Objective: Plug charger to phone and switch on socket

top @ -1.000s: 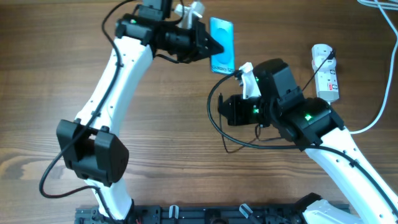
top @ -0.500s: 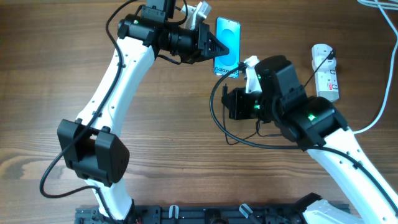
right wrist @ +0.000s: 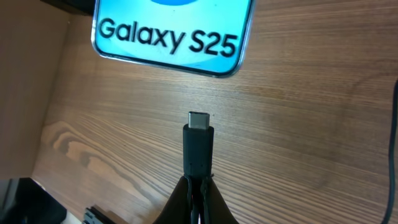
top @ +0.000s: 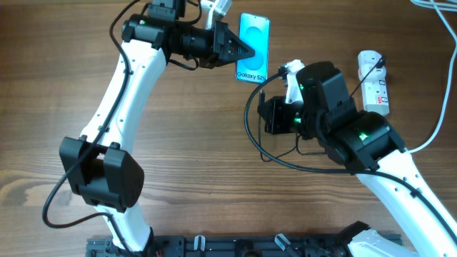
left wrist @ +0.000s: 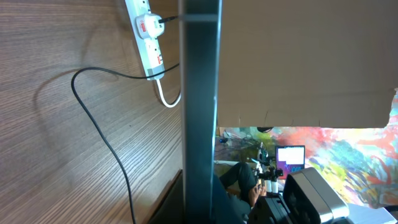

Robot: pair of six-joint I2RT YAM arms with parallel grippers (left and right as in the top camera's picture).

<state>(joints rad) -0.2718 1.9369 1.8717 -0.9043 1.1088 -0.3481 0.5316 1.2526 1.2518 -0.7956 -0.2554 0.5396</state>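
The phone point(top: 254, 44), turquoise screen with a white text strip at its near edge, hangs above the table with my left gripper point(top: 240, 51) shut on its left side. The left wrist view shows the phone point(left wrist: 199, 106) edge-on as a dark upright bar. My right gripper point(top: 268, 108) is shut on the charger point(right wrist: 198, 148) just behind its connector. The metal tip points at the phone's bottom edge point(right wrist: 171, 34) with a small gap between them. The black cable point(top: 252, 146) loops back to a white plug in the white socket point(top: 374, 83) at the right.
The socket point(left wrist: 147, 32) lies near the table's right edge, with its thick white cord point(top: 437, 125) running off to the right. The black cable point(left wrist: 93, 118) trails loosely across the wood. A black rail point(top: 235, 246) runs along the front edge.
The left gripper has turned the phone so its screen faces up more fully and shifted it slightly back. The right gripper has carried the connector up toward the phone's bottom edge.
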